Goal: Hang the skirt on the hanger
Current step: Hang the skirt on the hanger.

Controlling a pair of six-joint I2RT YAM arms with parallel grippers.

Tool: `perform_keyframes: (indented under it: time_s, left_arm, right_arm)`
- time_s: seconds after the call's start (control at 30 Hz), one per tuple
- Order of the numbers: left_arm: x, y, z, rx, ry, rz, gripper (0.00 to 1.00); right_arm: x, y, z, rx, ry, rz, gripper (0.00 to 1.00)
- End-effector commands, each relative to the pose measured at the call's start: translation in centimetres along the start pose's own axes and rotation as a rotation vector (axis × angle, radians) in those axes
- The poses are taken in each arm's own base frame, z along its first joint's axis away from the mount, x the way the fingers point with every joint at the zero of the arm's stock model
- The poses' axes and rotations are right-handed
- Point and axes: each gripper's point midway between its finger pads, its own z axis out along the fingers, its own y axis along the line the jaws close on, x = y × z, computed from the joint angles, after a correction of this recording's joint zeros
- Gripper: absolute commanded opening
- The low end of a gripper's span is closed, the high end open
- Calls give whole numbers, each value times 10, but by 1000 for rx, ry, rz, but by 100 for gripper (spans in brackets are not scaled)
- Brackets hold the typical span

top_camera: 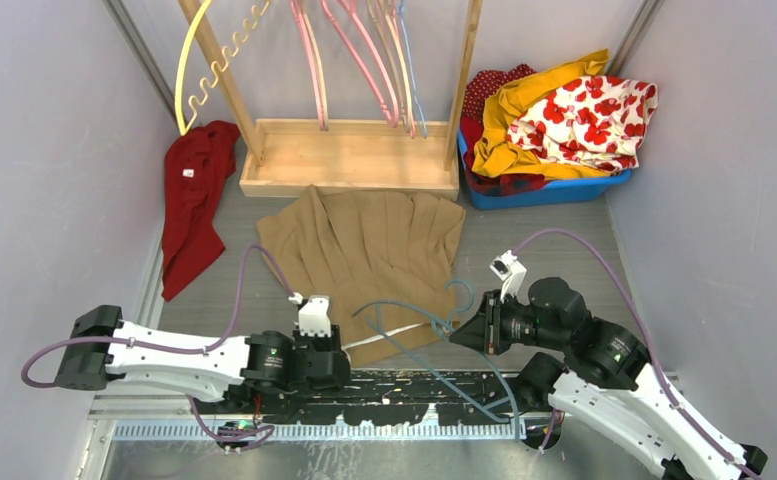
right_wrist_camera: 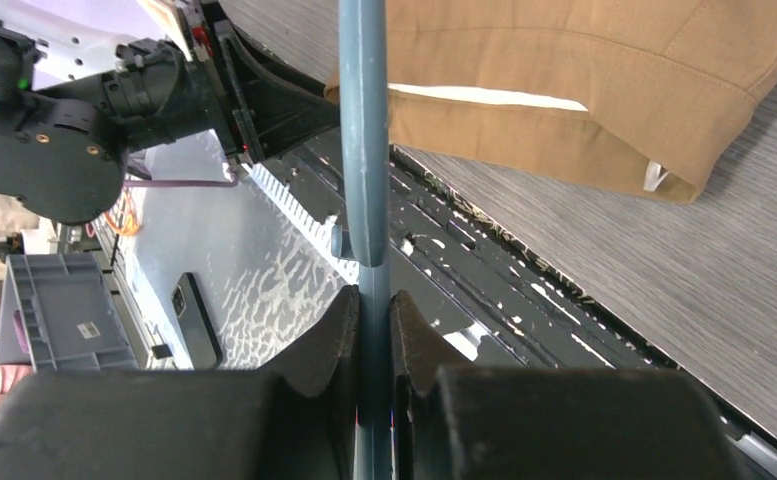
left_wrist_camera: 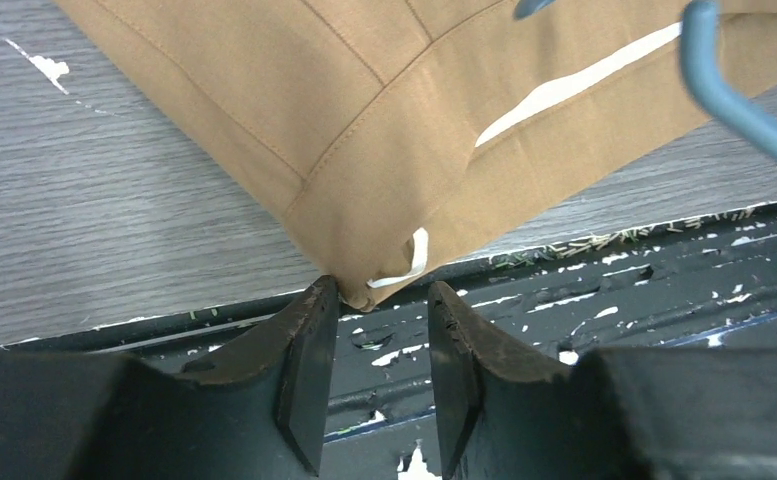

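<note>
Your tan skirt (top_camera: 364, 260) lies flat in the middle of the top view. Its waistband corner sits at the tips of the left gripper (left_wrist_camera: 379, 300), whose fingers stand part-open around nothing, so closing from here may catch only the white loop (left_wrist_camera: 404, 268) or the very tip of the cloth, which could slip out on the lift. The right gripper (right_wrist_camera: 374, 300) is clamped on one thin bar of the blue hanger (right_wrist_camera: 364, 130), so the hanger could swivel in that grip and snag the waistband instead of sliding in.
</note>
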Motion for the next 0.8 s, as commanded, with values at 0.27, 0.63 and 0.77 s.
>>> perform_keyframes:
  time_s: [0.27,0.63,0.77]
  left_arm:
    - [-25,-30,-12,47,-56,-19,34]
    - [-24,-49,-11,6,-35,53,34]
    - [-19,-44,-4,-14,-30,48,36]
  right_arm:
    - [-21,11,0,-56,-118,-3,1]
    - [-16,4,-4,-45,-138,9,1]
    - [-14,3,-3,-46,-131,6,1]
